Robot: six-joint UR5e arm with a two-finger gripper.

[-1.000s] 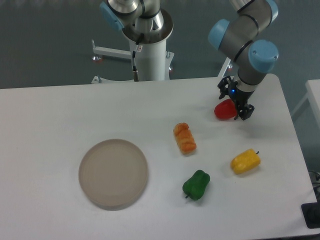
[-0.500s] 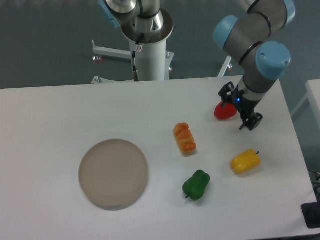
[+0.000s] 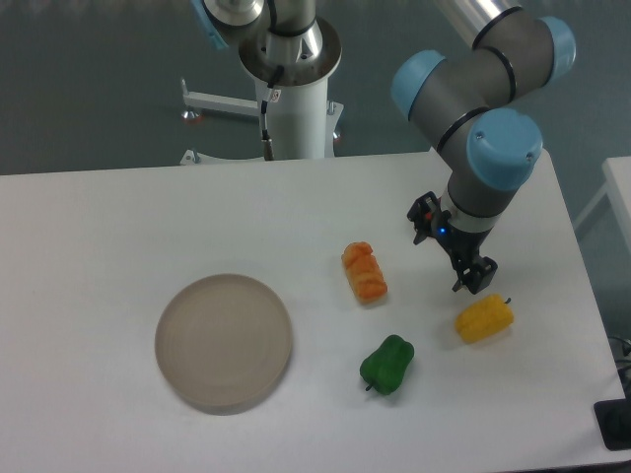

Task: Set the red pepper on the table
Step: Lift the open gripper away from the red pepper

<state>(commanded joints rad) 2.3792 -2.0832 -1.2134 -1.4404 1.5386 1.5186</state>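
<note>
We see a white table [image 3: 118, 217] before a dark floor. Left to right: plate [image 3: 224, 341], orange pepper [image 3: 364, 272], green pepper [image 3: 386, 364], then the gripper [image 3: 455, 248], jaws apart and empty, now nearer the yellow pepper [image 3: 484, 317]. The red pepper, half a second ago by the gripper, is hidden behind the arm; we judge it placed.

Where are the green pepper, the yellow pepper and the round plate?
green pepper [image 3: 386, 364], fixed camera view, middle of its body
yellow pepper [image 3: 484, 319], fixed camera view, middle of its body
round plate [image 3: 171, 313], fixed camera view, left part of its rim
</note>
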